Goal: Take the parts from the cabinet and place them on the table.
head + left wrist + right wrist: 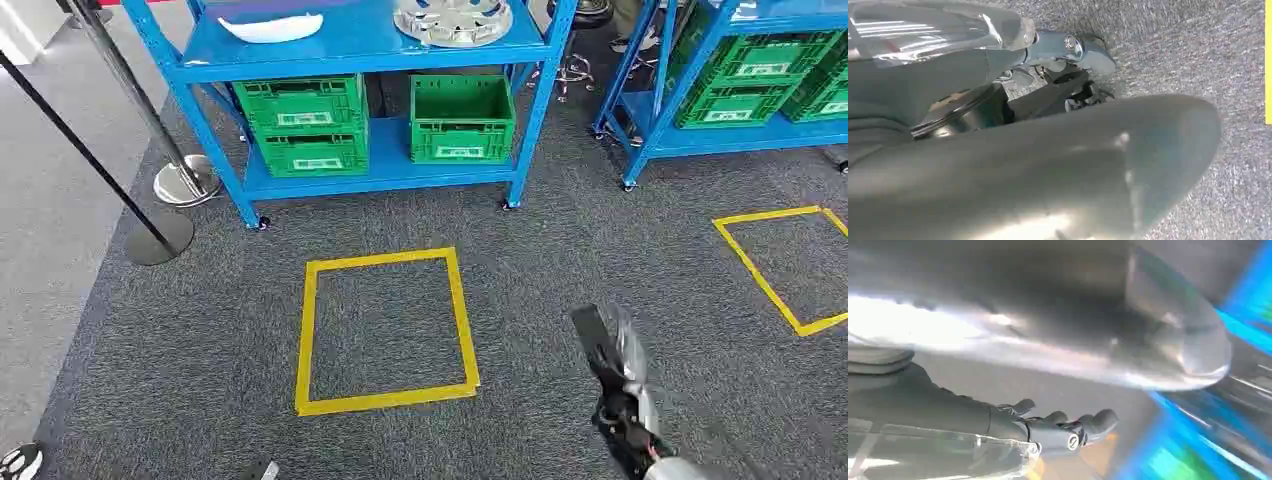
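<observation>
The blue cabinet (370, 58) stands ahead of me across the carpet. On its upper shelf lie a white curved part (272, 27) and a silver wheel cover (452, 20). My right hand (618, 385) hangs low at the lower right of the head view, far from the shelf. In the right wrist view its dark fingers (1068, 430) are stretched out with nothing in them. In the left wrist view my left hand (1068, 75) hangs over the grey carpet behind its thick thumb (1048, 165), and it holds nothing.
Green crates (300, 125) (461, 118) fill the cabinet's lower shelf. A second blue rack (740, 85) with more crates stands at the right. Yellow tape squares (385, 330) (790, 265) mark the carpet. Stanchion posts with round bases (160, 235) stand at the left.
</observation>
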You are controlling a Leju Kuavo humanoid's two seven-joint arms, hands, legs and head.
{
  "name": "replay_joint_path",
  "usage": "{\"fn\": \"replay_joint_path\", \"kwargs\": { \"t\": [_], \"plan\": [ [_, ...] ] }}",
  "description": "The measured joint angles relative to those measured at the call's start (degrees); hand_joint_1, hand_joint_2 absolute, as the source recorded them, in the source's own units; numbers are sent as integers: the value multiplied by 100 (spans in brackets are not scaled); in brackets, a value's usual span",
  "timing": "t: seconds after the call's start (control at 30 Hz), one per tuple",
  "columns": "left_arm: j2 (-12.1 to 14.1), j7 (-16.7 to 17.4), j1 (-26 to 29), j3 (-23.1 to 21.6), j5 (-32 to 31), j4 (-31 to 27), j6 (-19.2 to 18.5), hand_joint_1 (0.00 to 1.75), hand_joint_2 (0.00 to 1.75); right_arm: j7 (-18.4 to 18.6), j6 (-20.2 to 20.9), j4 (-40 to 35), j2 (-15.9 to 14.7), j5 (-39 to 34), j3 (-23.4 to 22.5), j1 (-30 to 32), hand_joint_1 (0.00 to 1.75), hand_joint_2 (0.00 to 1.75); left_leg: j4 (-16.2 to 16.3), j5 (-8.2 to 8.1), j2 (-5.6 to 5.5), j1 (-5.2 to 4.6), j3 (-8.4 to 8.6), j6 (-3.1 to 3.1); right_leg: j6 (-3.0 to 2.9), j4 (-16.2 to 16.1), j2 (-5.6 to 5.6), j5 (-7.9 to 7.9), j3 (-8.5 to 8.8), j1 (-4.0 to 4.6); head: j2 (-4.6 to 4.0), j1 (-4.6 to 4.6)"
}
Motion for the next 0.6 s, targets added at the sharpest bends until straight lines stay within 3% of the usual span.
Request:
{"fn": "replay_joint_path", "kwargs": {
  "t": [0.17, 0.27, 0.37, 0.43, 0.5, 0.6],
  "plan": [
    [-7, -63, 1, 2, 37, 9, 22, 0, 0, -129, 184, -973, -224, 2357, 110, -847, 0, 0, 0, 3, 4, 9, 10, -1, -2, 2, -1, 0, 7, 9, 0, 0],
    [0, -26, 0, 2, -39, 17, 15, 0, 0, 521, 728, -2076, -73, 4453, 162, -951, 0, 0, -1, 6, 0, 20, 7, -5, -3, 4, -2, -1, 4, 18, 0, 2],
    [2, -2, -12, 2, -55, 17, 7, 0, 0, 764, 872, -2766, 100, 4931, 213, -1010, 0, 0, -1, 6, -17, 27, 7, -6, -7, 3, -25, -7, 5, 18, 0, 2],
    [2, 11, -6, 0, -70, 22, 4, 0, 0, 696, 874, -3044, 148, 5001, 195, -1037, 0, 0, -4, 6, -18, 26, -2, -6, -7, 4, -29, -7, 7, 18, 0, 2],
    [17, 70, -12, 2, -116, 26, 30, 0, 0, 576, 900, -3128, 341, 5529, 219, -1177, 0, 0, -7, 6, -2, 23, -8, -6, -10, 7, -10, -3, 5, 16, 0, 4],
    [24, 55, -101, 0, -149, 26, 52, 0, 0, 771, 1172, -2951, 1023, 6703, 587, -1754, 0, 0, -6, 7, 68, 23, 7, -8, -23, 9, 56, 13, -16, 18, 0, 0]
  ]
}}
